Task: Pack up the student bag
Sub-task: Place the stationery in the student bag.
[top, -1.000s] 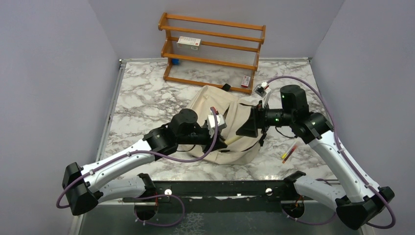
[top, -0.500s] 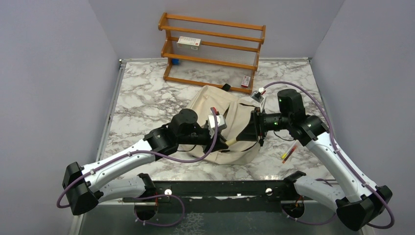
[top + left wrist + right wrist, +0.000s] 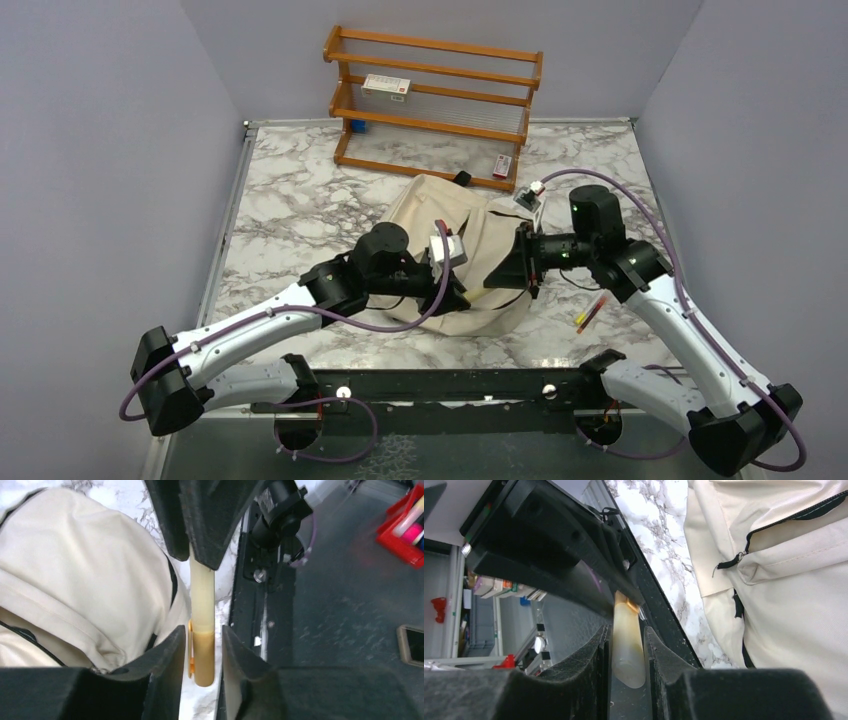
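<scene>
A cream pen [image 3: 478,287] with a tan cap hangs in the air between my two grippers, above the near part of the beige student bag [image 3: 470,235]. My left gripper [image 3: 455,293] is opening around the capped end [image 3: 202,655], with an orange clip beside it. From the other side my right gripper [image 3: 497,275] is shut on the pale end [image 3: 628,650], its fingers [image 3: 599,675] pressing both sides. The bag [image 3: 784,580] lies on the marble with its black zipper showing, and its cream fabric [image 3: 75,570] fills the left of the left wrist view.
A wooden rack [image 3: 435,105] stands at the back with a white box [image 3: 386,87] on a shelf and a small box [image 3: 502,165] at its foot. Loose coloured pens [image 3: 590,313] lie on the marble right of the bag. A black rail [image 3: 450,385] runs along the near edge.
My right gripper has barely moved, but its jaws have come together on the pen's free end. The left gripper has begun to let go and barely moved.
</scene>
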`<state>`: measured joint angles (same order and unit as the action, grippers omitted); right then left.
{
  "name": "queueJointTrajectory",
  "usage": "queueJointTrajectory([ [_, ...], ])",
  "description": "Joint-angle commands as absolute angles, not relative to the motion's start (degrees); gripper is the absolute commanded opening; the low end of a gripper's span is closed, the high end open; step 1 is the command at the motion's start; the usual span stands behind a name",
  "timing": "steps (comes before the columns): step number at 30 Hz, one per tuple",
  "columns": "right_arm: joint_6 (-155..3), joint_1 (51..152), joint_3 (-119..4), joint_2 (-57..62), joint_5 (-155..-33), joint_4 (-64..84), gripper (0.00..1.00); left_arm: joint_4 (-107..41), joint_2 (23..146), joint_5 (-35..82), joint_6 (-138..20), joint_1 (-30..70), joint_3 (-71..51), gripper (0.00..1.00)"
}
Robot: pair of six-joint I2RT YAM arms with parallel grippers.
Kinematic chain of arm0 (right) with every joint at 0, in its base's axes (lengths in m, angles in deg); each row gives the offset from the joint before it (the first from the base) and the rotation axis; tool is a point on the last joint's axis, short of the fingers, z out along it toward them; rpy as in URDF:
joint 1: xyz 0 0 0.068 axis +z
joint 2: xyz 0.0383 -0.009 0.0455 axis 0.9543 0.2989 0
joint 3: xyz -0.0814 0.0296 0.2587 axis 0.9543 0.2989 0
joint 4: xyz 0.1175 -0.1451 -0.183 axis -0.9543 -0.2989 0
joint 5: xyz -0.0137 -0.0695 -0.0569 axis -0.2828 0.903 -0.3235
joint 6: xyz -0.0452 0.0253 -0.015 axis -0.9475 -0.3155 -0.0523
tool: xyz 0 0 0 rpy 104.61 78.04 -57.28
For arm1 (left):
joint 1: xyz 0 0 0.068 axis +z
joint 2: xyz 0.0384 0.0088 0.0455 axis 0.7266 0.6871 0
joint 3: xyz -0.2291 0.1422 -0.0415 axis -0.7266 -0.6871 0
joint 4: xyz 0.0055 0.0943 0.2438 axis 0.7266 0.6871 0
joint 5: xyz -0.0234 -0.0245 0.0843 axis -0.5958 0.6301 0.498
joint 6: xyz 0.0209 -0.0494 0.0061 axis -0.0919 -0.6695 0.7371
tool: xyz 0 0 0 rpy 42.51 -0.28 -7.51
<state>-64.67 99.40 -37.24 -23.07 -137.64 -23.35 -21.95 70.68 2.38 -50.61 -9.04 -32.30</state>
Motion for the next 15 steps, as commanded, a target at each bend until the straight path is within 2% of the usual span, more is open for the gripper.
queueJointTrajectory([
  [1,-64.69,99.16,-36.92,-24.99,-134.76,-23.07,0.0,-24.98,69.78,6.82,-52.68,-9.12,-32.94,0.42],
  [8,-64.3,99.15,-37.93,-25.85,-126.68,-24.4,0.0,-26.68,68.12,11.88,-54.48,-9.1,-32.96,0.71],
  [12,-61.2,99.15,-38.83,-26.24,-112.83,-27.01,0.0,-25.94,67.8,20.61,-55.59,-9.12,-33.12,0.77],
  [15,-55.61,99.2,-37.38,-27.97,-100.17,-27.37,0.0,-23.54,69.37,30.19,-56.73,-9.12,-32.53,0.77],
])
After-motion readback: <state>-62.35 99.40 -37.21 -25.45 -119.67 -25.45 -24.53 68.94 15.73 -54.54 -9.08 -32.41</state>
